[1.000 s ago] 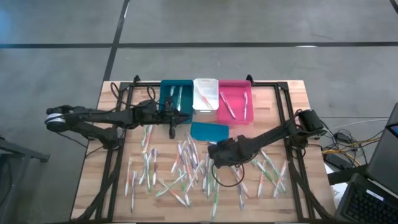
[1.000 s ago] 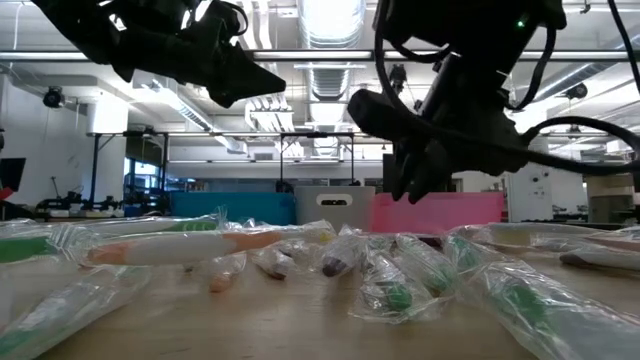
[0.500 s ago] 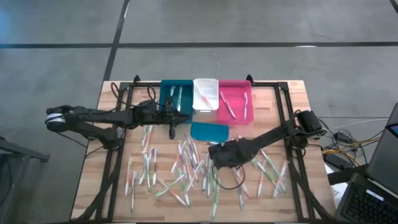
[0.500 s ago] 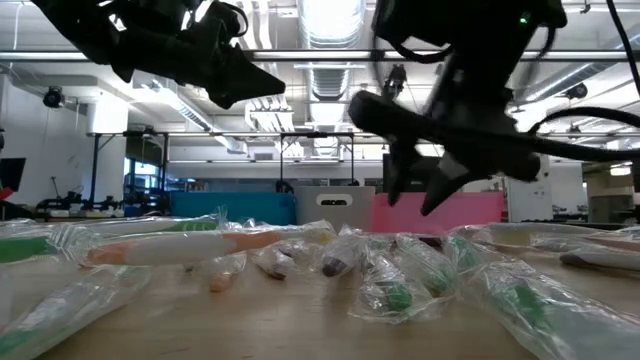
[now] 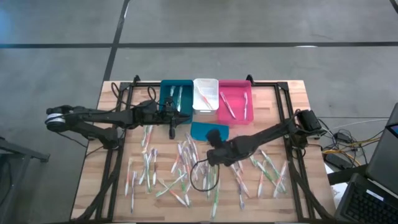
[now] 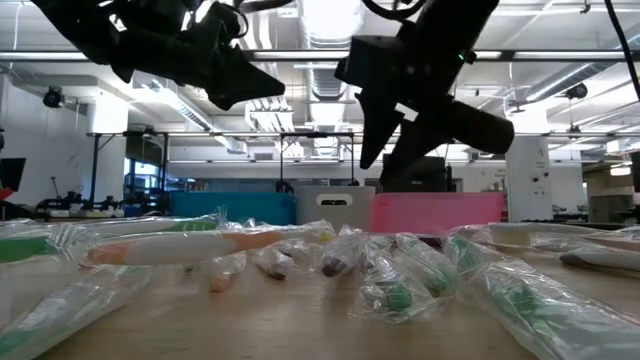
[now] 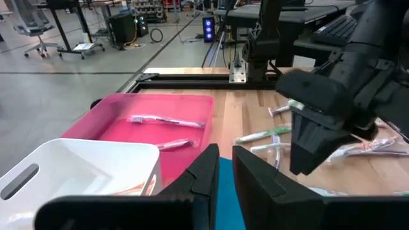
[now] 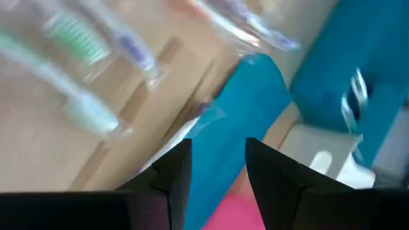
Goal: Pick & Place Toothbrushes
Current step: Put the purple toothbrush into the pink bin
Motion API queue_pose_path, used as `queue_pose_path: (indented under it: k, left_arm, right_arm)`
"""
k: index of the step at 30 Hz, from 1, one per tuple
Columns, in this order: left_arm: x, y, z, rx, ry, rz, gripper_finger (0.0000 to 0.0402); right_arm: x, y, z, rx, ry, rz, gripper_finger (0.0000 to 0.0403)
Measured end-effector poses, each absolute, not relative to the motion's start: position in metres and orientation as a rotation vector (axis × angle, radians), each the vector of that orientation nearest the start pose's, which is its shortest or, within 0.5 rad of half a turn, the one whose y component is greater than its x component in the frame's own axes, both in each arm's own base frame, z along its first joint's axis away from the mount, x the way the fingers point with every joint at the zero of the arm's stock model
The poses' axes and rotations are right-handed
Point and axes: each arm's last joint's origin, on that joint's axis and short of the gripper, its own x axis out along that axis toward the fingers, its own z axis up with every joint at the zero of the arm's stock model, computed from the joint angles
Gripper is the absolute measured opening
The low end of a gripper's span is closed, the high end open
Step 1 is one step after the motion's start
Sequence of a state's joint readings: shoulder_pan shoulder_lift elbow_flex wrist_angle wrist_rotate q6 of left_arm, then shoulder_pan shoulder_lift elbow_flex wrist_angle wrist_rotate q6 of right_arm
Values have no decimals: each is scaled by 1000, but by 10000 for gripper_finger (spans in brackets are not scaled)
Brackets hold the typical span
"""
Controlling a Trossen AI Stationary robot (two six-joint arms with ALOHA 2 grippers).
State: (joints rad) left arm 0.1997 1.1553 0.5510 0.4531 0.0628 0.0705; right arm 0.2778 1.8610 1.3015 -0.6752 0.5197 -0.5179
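No text, label, brand, number or sign can be read in any view; nothing legible shows on the bins, wrappers, arms or room.

Three bins [image 5: 204, 93], dozens of toothbrushes [image 5: 180, 163]

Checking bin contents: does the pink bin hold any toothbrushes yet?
Yes. In the high view, two toothbrushes lie inside the pink bin.
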Motion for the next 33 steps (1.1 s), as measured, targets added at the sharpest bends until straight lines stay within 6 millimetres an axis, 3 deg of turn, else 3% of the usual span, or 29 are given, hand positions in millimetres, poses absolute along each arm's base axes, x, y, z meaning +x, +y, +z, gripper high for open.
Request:
queue_pose_path:
  k: [2,8,11,14,17,20,28,33]
  left_arm:
    - [240,47,241,50,154,131,51]
    - [240,47,240,29,161,132,51]
    - [240,47,238,26,178,132,51]
    - [240,47,237,10,190,133,51]
    - [240,47,237,-16,189,135,51]
    - [240,47,237,-33,190,137,51]
    - [240,46,236,-61,193,139,51]
    - [240,46,236,-61,192,138,51]
  right_arm:
    - [355,85,189,-1105,1214,213,130]
    - [345,72,179,-1760,1260,796,100]
    - [345,69,175,-1873,1229,900,80]
    - [345,69,174,-1852,1228,874,61]
    - [345,69,174,-1720,1259,750,46]
    - [347,70,177,-1477,1286,524,36]
    - [350,61,182,-568,1275,-170,47]
    - [343,59,170,-128,1363,-76,73]
